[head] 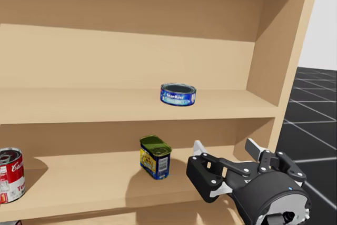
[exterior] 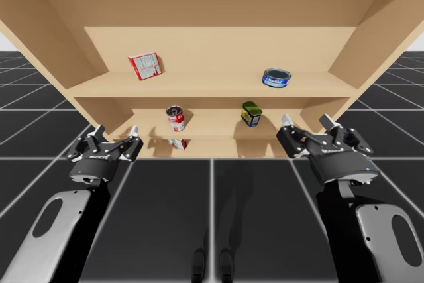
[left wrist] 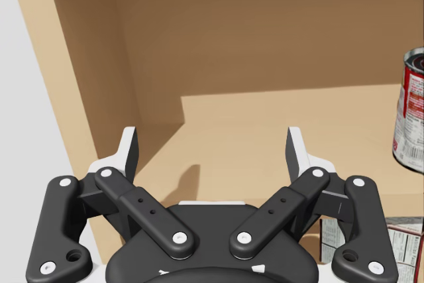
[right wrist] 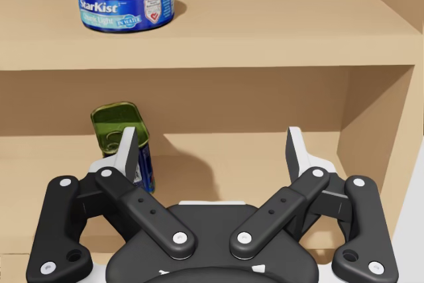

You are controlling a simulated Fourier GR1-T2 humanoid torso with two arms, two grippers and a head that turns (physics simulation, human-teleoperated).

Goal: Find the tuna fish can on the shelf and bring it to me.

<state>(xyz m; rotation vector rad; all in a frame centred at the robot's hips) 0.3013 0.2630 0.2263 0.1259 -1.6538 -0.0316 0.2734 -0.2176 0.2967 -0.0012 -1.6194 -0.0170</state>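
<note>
The flat blue tuna can (right wrist: 124, 0) sits on the upper shelf (exterior: 199, 84), toward its right end, untouched. The robot's right gripper (right wrist: 212, 144) hovers lower, level with the middle shelf (head: 79, 180), fingers spread and empty. The left gripper (exterior: 116, 132) hangs well off to the left, fingers spread too. The green-topped can (right wrist: 116, 120) is ahead and to the left of the right gripper: a straight reach would meet empty shelf. Rising too close could knock the shelf edge, and a shallow grip might shove the low, wide can deeper in.
</note>
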